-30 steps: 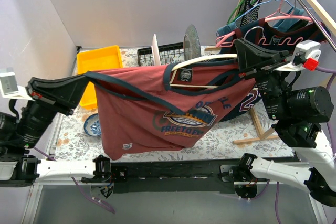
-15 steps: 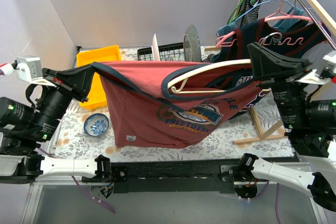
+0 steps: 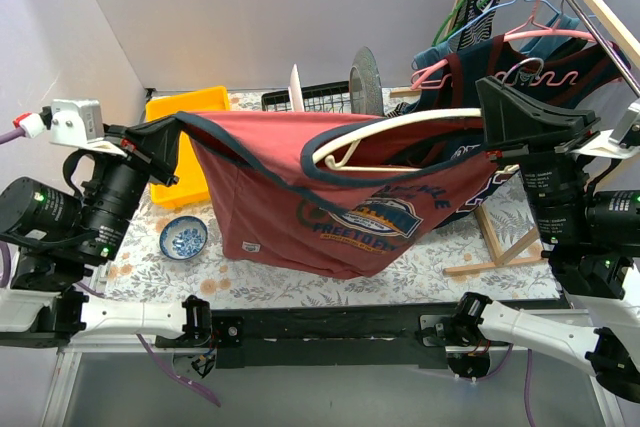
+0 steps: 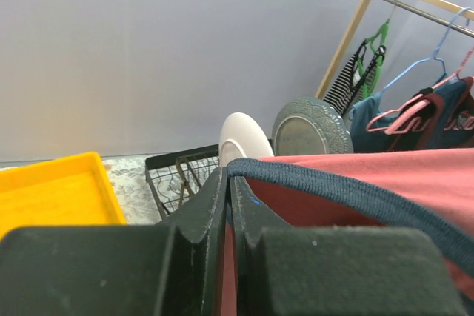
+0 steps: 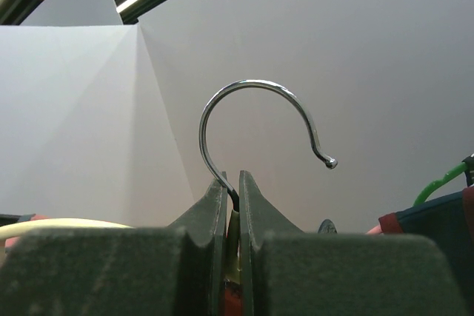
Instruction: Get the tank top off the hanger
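Observation:
A red tank top (image 3: 300,197) with navy trim and a chest logo hangs stretched between my two grippers above the table. A cream hanger (image 3: 400,127) still sits inside its neck opening. My left gripper (image 3: 172,132) is shut on the top's navy-edged strap (image 4: 311,183) at the left. My right gripper (image 3: 490,112) is shut on the hanger at the base of its metal hook (image 5: 255,120), held high at the right. The hook points up, free of the rack.
A yellow bin (image 3: 185,112), a black wire dish rack (image 3: 320,99) with plates, and a small blue bowl (image 3: 184,237) are on the patterned table. A wooden clothes rack (image 3: 560,7) with more tops on coloured hangers stands at the right.
My left gripper has pulled the strap level toward the back of the table. My right gripper has lifted the hanger and moved right. The top now hangs stretched wider.

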Available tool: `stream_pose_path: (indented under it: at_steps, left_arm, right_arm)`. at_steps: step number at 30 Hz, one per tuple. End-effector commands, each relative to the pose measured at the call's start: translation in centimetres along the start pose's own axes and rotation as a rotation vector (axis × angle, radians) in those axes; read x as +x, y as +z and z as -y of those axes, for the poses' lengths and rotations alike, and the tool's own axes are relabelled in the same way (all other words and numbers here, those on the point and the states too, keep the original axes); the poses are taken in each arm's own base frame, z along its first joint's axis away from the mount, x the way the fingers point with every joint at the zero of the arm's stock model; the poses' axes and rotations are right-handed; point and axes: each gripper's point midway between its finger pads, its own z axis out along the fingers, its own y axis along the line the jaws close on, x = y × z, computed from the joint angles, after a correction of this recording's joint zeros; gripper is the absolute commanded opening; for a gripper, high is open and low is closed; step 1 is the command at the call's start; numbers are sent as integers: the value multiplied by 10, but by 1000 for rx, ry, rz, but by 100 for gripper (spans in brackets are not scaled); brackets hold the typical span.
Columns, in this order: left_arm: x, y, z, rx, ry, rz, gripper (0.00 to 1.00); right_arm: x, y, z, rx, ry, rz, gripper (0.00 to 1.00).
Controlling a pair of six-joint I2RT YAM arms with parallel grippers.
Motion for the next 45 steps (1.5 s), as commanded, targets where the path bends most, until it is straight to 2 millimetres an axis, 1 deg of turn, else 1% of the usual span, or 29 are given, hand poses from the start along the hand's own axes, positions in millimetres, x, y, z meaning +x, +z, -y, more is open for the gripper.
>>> stream_pose_path:
  at_steps: [1,2,5,6,8,9,10,11,12,14,17,21,24,28,30,32,33,34,35,36,37,38,40,41,42,44,45]
  left_arm:
    - [-21,-8,-39,-141,-46,30,0]
    - [-20,-4,-34,-150,-10,17,0]
    - [-27,-1,-31,-160,40,11,0]
    - [-24,2,-26,-159,59,5,0]
    - [-20,3,-20,-146,64,3,0]
    - [-19,3,-22,-143,58,7,0]
    - [-18,2,-23,-150,54,10,0]
    - [-16,2,-27,-180,50,13,0]
    - [-20,-1,-36,-200,38,20,0]
    - [-24,-5,-45,-227,28,20,0]
    - [-29,-8,-53,-232,3,26,0]
    - [-25,-8,-54,-244,30,13,0]
    - [-28,-8,-54,-248,42,11,0]
    - [-30,-6,-48,-227,40,19,0]
    - [-29,-4,-44,-216,40,21,0]
    - [-23,-1,-34,-186,50,23,0]
    - [-20,1,-28,-170,55,23,0]
    - [-17,3,-22,-152,49,22,0]
    - [-12,6,-10,-113,57,22,0]
    - [-8,8,-3,-92,59,17,0]
    - [1,12,8,-69,81,2,0]
    - [10,14,23,-20,69,-4,0]
    - [25,19,45,39,72,-20,0]
    - [32,20,54,61,53,-29,0]
    - [44,21,68,111,63,-42,0]
    - [58,22,84,168,65,-62,0]
    - [71,20,97,223,58,-81,0]
  right_arm:
    - [-50,-3,19,104,92,174,1]
    - [-50,-3,19,103,91,178,1]
    - [-50,-3,20,106,96,195,1]
    - [-50,-3,19,104,100,197,1]
    - [-53,-1,17,99,122,209,1]
    - [-53,-1,24,139,136,208,1]
    - [-52,1,25,159,143,188,1]
    - [-52,1,28,176,154,191,1]
    - [-53,0,31,190,157,205,1]
    - [-58,-5,34,197,169,230,1]
    - [-60,-5,34,196,168,234,1]
    - [-58,-4,33,192,172,224,1]
    - [-55,-4,34,201,169,219,1]
    - [-59,-7,36,202,182,235,1]
    - [-61,-6,31,176,194,250,1]
    - [-63,-5,25,141,223,260,1]
    - [-62,-1,17,106,235,257,1]
    - [-64,1,11,83,290,258,1]
    - [-64,2,4,46,313,257,1]
    - [-61,5,-1,32,334,249,1]
    - [-62,7,-4,18,367,244,1]
    - [-61,8,-11,-5,441,234,1]
    - [-58,11,-20,-38,505,224,1]
    - [-60,13,-28,-77,552,226,1]
    - [-54,18,-33,-87,564,210,1]
    - [-54,22,-40,-109,592,194,1]
    - [-50,26,-44,-120,604,182,1]
